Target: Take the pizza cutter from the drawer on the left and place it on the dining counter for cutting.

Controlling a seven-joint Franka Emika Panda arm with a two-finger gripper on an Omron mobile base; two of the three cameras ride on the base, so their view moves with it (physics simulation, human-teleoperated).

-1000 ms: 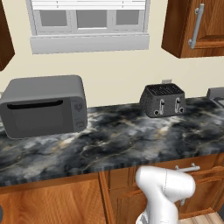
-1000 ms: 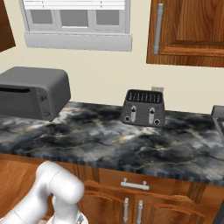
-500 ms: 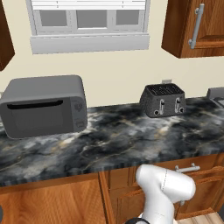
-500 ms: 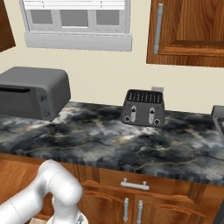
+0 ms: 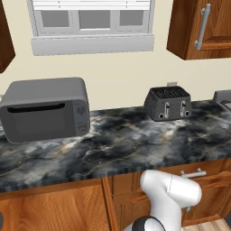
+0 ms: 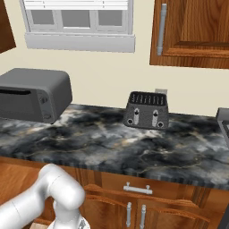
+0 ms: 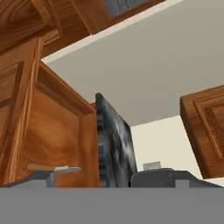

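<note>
White glossy rounded arm (image 5: 169, 194), thin dashed seam line, dark lower joint.

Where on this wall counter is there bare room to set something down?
The widest bare patch lies between the microwave and the toaster, running to the wall counter front edge. Right of the toaster, room narrows toward a grey appliance at the frame edge.

microwave (image 5: 44, 109): one
toaster (image 5: 168, 103): one
window (image 5: 92, 25): one
drawer handle (image 6: 137, 189): one bar, perhaps more out of frame
</note>
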